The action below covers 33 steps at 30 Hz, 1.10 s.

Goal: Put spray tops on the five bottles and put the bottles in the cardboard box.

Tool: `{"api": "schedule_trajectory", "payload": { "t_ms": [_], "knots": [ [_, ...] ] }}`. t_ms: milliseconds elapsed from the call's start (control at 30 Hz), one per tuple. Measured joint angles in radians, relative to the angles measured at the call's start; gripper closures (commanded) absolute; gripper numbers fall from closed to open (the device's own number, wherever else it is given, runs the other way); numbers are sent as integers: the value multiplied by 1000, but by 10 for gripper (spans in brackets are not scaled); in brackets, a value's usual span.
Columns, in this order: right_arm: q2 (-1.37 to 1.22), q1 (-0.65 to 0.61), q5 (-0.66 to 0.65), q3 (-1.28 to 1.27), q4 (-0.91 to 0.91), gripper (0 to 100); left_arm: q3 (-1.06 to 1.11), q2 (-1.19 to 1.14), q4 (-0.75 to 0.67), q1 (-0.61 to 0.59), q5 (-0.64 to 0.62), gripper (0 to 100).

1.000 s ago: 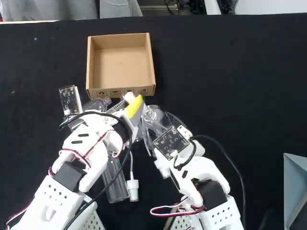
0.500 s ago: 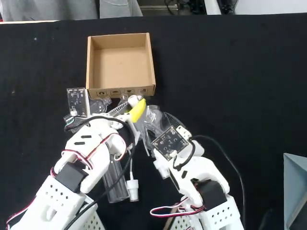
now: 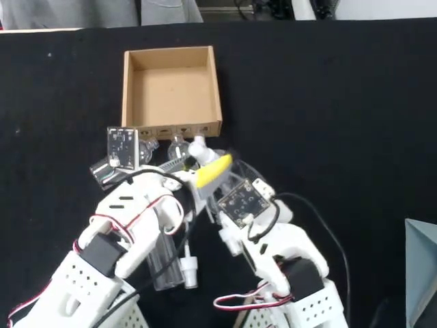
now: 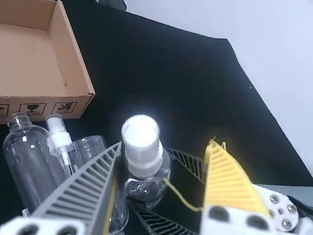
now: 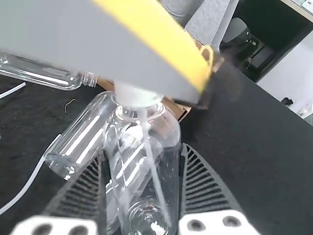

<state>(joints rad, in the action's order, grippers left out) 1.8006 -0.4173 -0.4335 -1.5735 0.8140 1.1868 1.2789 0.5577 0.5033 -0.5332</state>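
Between left jaws, spread wide, spray top (image 4: pixel 141 142) on bottle (image 5: pixel 145 159) — right jaws clamp bottle.

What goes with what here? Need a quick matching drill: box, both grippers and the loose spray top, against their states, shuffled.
Things
1. cardboard box
2. left gripper
3. right gripper
4. loose spray top

States
A. shut on a clear bottle
B. empty
C. lying on the table between the two arms
D. open, fingers on either side of the capped spray top sitting on the held bottle

Pairs: 1-B, 2-D, 3-A, 4-C
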Motion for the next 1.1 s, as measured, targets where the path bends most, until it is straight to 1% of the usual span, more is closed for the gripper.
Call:
{"api": "schedule_trajectory", "payload": {
  "t_ms": [833, 1000, 1100],
  "knots": [
    [0, 0, 0, 0, 0, 966, 0, 0, 0, 0, -5, 746],
    [0, 0, 0, 0, -9, 966, 0, 21, 0, -58, -6, 746],
    [0, 0, 0, -26, -34, 966, 0, 86, 0, -63, -6, 746]
  ]
}}
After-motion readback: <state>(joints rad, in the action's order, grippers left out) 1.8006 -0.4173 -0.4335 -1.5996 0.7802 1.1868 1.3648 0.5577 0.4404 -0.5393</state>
